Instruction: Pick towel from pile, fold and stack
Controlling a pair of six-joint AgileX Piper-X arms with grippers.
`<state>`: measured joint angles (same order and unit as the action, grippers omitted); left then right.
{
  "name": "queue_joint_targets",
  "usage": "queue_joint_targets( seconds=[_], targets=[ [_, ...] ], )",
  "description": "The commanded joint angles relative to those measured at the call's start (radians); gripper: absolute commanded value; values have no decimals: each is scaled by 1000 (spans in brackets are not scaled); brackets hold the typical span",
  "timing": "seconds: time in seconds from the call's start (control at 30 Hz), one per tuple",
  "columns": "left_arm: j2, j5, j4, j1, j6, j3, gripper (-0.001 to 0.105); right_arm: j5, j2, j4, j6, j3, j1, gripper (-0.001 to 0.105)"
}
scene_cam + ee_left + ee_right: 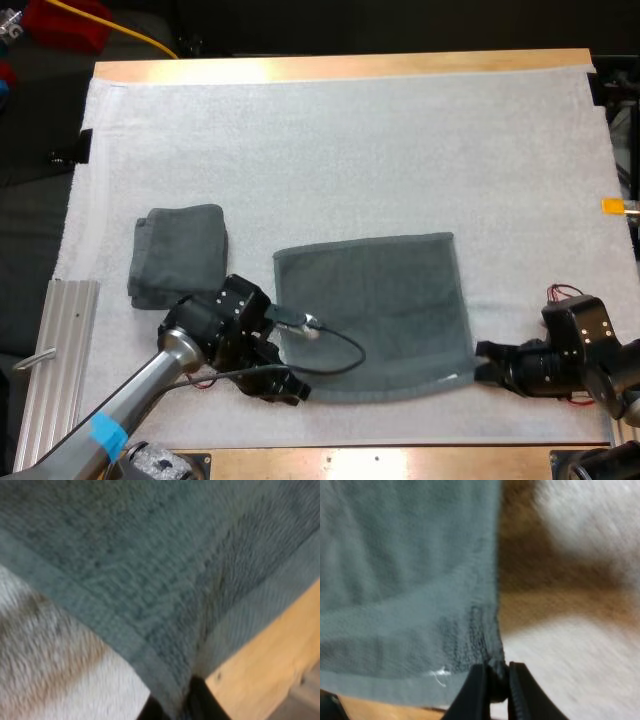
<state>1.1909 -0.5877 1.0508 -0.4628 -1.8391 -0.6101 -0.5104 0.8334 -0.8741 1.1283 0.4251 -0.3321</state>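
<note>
Near the worktop's (340, 68) front edge, flat towel (370, 310) lies spread on the mat (350, 150). Left claw (287, 386) clamped on its near left corner; right claw (484, 362) clamped on its near right corner. Both near corners held, likely so the near edge can be carried over for a fold. Folded towel (180, 255) sits toward the mat's left edge, probably the stack's base.

- Round silver-grey tube for the left arm (150, 385), banded once with blue tape near the base.
- Black, blocky wrist housing (215, 320), dotted with small pale screws.
- Matte black left gripper (292, 389).
- Black right gripper (483, 362), boxy screw-dotted block behind.
- Smooth black fingers (476, 692), narrowing toward the tips.
</note>
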Motion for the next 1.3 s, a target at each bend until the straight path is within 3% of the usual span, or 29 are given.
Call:
queue_joint_targets(
  seconds=[0.0, 0.3, 0.53, 0.7, 0.83, 0.97, 1.1, 1.27],
  targets=[
    [1, -28, -21, 12, -14, -6, 0, -13, -5, 51, -35, 4, 0, 0],
    [83, -266, -199, 177, -131, -6, 0, -29, 67, 406, -286, 4, 0, 1],
    [161, -346, -323, 261, -224, -6, 0, -26, 191, 607, -375, 4, 0, 1],
    [220, -403, -480, 288, -361, -6, 0, -3, 277, 766, -426, 4, 0, 1],
    [240, -405, -599, 292, -454, -12, 0, 36, 338, 840, -457, 4, 0, 1],
    [253, -345, -663, 292, -511, -37, 0, 66, 403, 919, -487, 4, 3, 1],
    [268, -260, -700, 292, -519, -61, 0, 131, 453, 984, -528, 4, 3, 1],
    [302, -225, -740, 292, -519, -71, 0, 167, 500, 1058, -558, 4, 3, 1]
  ],
)
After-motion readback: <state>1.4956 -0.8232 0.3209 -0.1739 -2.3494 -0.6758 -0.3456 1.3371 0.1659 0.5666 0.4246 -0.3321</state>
